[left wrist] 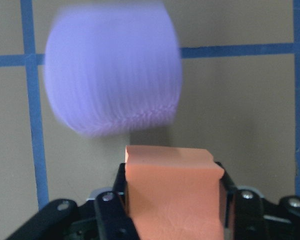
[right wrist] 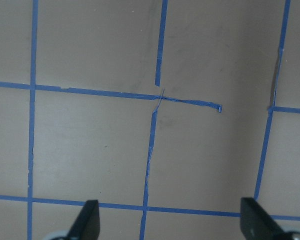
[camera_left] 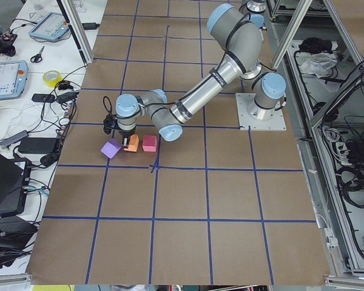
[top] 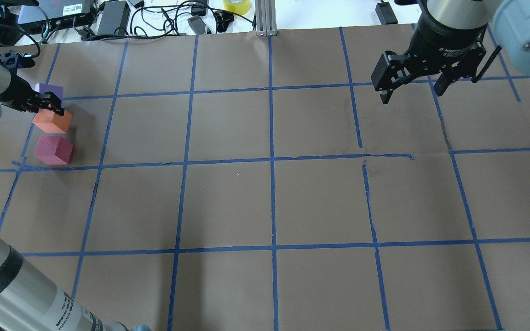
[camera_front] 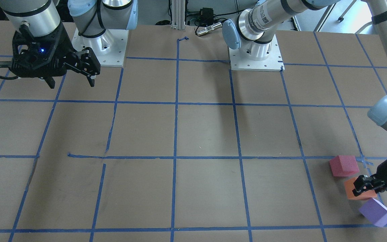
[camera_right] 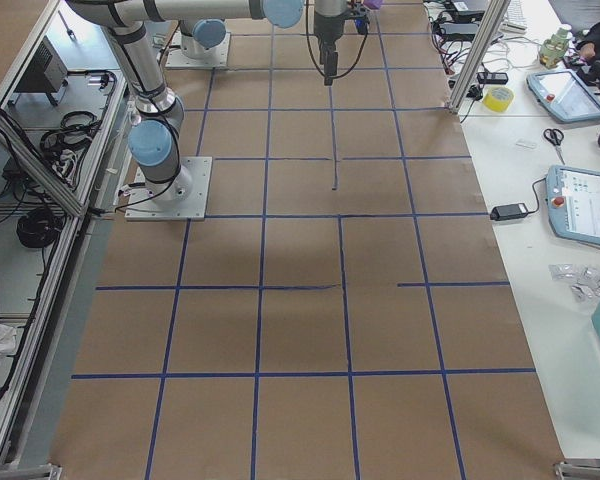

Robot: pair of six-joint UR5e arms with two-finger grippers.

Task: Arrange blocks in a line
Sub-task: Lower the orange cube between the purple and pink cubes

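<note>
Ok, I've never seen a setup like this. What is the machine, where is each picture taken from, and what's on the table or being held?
The robot is a left arm and a right arm bolted to a brown table marked with blue tape. Four pictures come from fixed cameras: one facing the robot, one over its shoulders, one at each table end. The last two come from cameras on the wrists. Three foam cubes sit close together near one corner: a pink block, an orange block and a purple block. The left end effector, a two-finger clamp, is shut on the orange block; the left wrist picture shows it clamped. The right end effector hangs open, holding nothing.
</note>
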